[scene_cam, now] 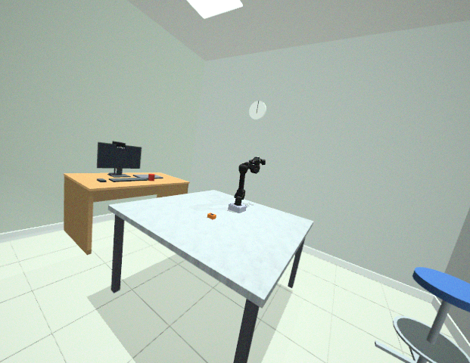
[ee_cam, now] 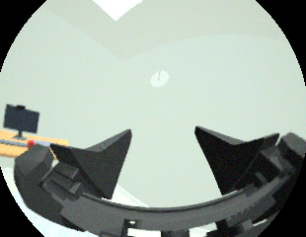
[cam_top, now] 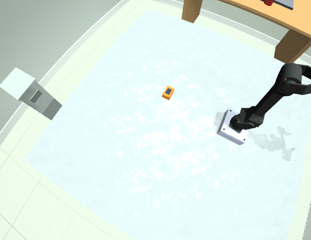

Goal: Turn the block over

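The orange block (cam_top: 165, 96) (scene_cam: 213, 217) rests on the pale table (cam_top: 80, 144) (scene_cam: 242, 246), with a dark blue rectangle on its upper face, so its marked side faces up. My gripper (ee_cam: 163, 131) is open, with its two black fingers wide apart and nothing between them. In the exterior view the arm stands upright and holds the gripper high above the table, well away from the block. In the top view the fingertips are not clearly visible. The block is not in the wrist view.
The arm's pale base (cam_top: 231, 134) (scene_cam: 237, 208) stands on the table a short way from the block. A wooden desk (cam_top: 253, 11) (scene_cam: 78, 206) with a monitor (scene_cam: 118, 156) (ee_cam: 21, 118) and a red cup (scene_cam: 150, 177) stands beyond the table. A blue stool (scene_cam: 446, 286) is on the floor.
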